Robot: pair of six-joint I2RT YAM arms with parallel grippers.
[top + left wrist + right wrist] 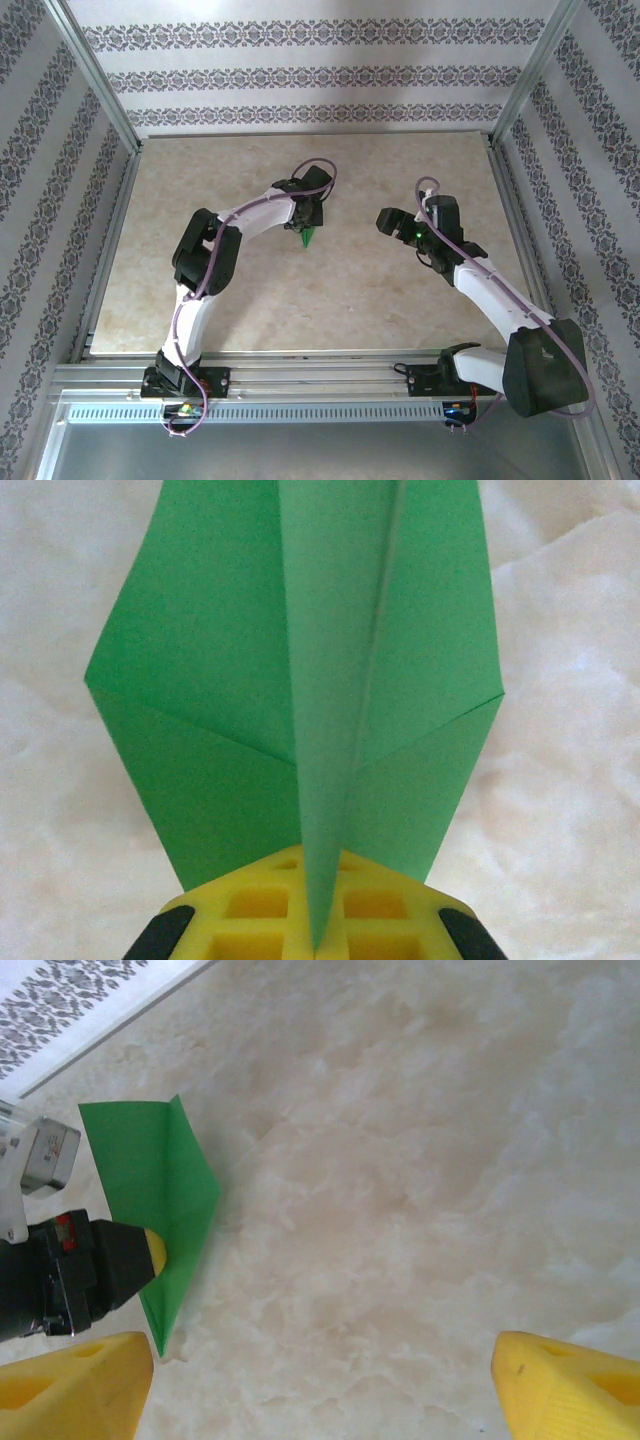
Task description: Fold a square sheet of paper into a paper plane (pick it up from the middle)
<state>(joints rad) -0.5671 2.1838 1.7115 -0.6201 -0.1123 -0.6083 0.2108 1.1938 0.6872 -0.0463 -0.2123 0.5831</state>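
paper plane [300, 680]: far end cut off by left wrist view's top edge, near end hidden inside left hand [312, 920]. Top view: folds too small to tell.

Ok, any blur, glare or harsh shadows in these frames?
Top external: even light, sharp, no glare on the table. Left wrist: green paper so close it looks soft, background blurred. Right wrist: table in focus, faint shadow beside the paper.

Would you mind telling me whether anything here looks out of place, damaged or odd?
Nothing stands out. The green paper shows clean creases and no visible tears, pinched in the shut left hand; the right hand is open, clear of it.
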